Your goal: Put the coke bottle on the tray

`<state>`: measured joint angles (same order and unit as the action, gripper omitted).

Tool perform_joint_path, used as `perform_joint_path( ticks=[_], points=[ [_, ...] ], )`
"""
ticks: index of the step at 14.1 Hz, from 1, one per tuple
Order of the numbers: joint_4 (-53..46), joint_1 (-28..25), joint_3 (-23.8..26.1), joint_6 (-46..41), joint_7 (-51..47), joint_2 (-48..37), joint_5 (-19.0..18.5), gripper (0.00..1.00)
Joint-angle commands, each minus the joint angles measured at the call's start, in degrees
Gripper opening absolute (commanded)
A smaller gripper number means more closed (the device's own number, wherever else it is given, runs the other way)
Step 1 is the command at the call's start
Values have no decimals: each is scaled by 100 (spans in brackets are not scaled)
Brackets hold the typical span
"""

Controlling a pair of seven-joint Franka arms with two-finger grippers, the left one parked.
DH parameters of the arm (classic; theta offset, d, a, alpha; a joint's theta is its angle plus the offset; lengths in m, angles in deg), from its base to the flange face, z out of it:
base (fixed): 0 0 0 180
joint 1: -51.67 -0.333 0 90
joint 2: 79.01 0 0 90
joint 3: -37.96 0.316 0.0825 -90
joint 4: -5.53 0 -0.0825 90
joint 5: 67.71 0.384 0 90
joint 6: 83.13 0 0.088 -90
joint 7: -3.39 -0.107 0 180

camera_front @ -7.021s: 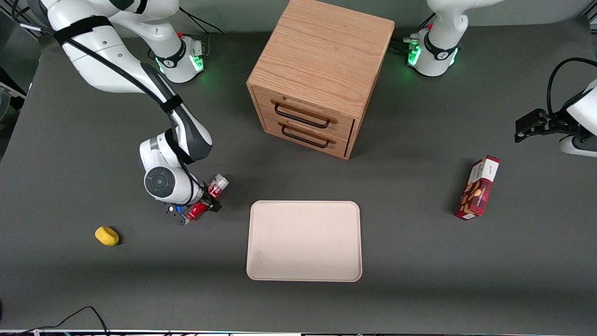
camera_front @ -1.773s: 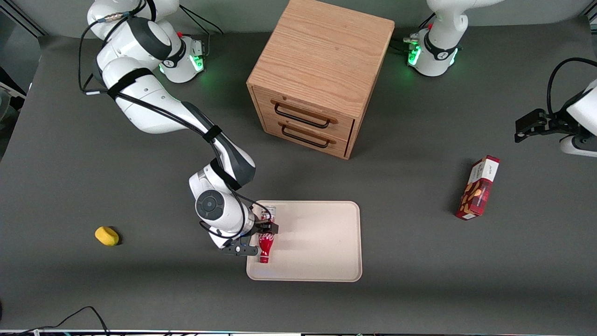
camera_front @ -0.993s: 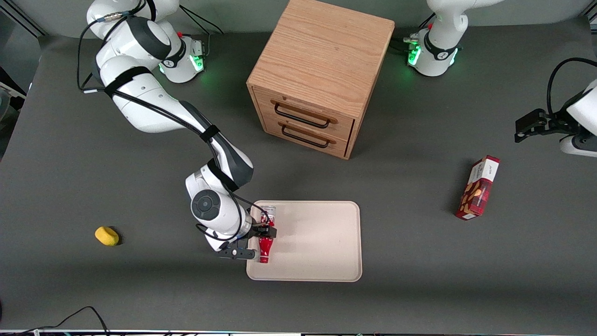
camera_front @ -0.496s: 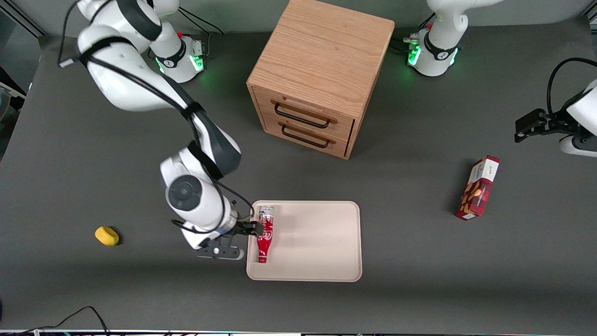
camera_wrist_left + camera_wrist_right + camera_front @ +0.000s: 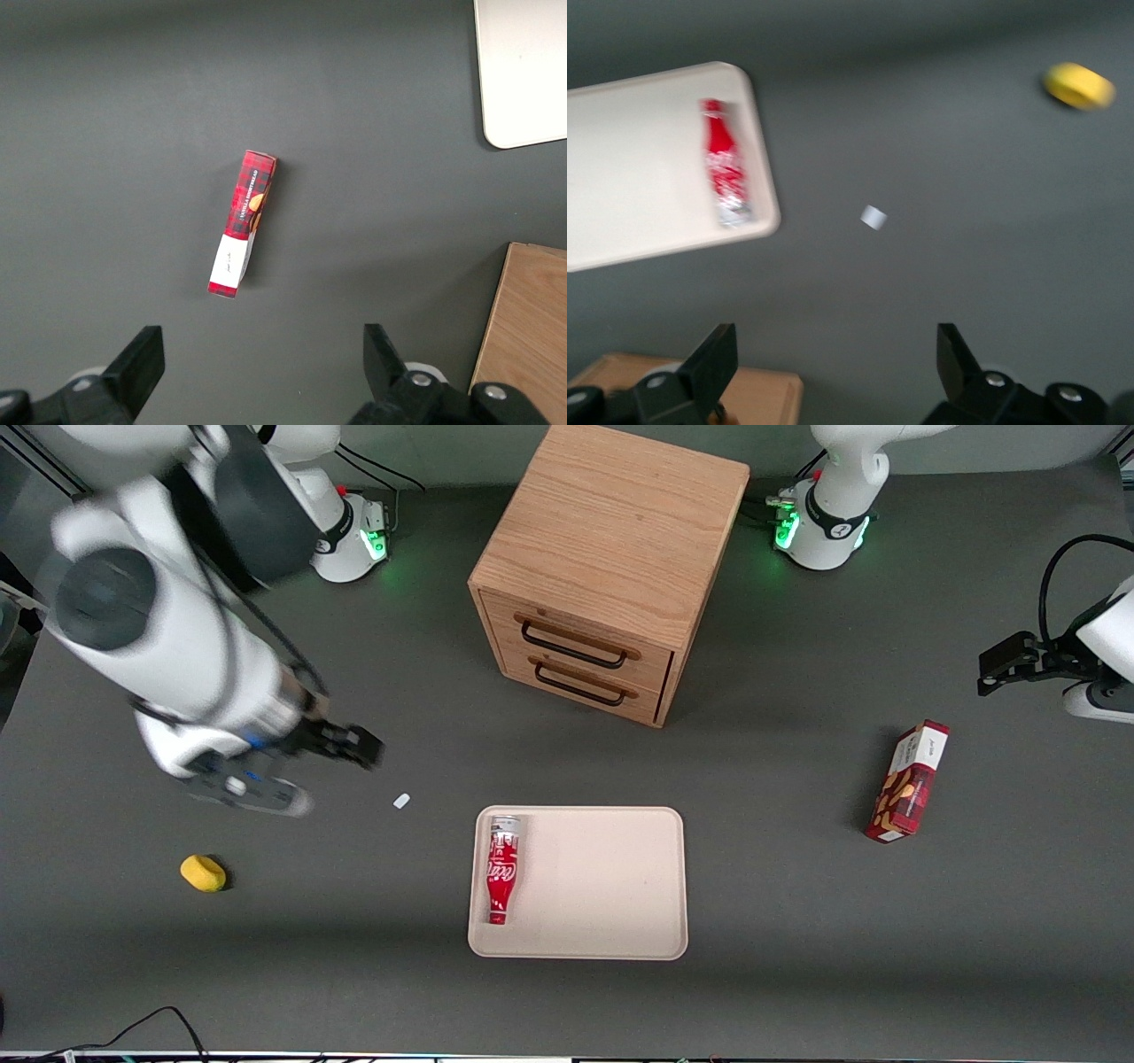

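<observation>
The red coke bottle [image 5: 500, 870] lies flat on the beige tray [image 5: 602, 886], along the tray's edge toward the working arm's end, silver base farther from the front camera and neck nearer. It also shows in the right wrist view [image 5: 725, 176] on the tray [image 5: 629, 168]. My gripper [image 5: 341, 746] is raised high above the table, away from the tray toward the working arm's end. It is open and empty, with both fingers [image 5: 713, 359] spread wide.
A wooden drawer cabinet [image 5: 602, 567] stands farther from the camera than the tray. A yellow object [image 5: 203, 872] and a small white scrap [image 5: 401, 801] lie toward the working arm's end. A red-and-white snack box [image 5: 910, 781] lies toward the parked arm's end.
My gripper let go of the bottle on the tray, then rose and drew away toward the working arm's end. The bottle stays lying on the tray. A white scrap now shows on the table.
</observation>
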<state>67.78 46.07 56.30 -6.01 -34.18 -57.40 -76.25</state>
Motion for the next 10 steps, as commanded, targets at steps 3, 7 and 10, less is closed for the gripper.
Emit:
perform_joint_path(
  ticks=[3,7,10],
  points=[
    [917,77,-1259,-822,1013,-1560,632,100],
    [2734,68,-1860,-183,1358,-2975,968,100],
    [4204,60,-1869,652,1358,-3952,968,100]
  ],
)
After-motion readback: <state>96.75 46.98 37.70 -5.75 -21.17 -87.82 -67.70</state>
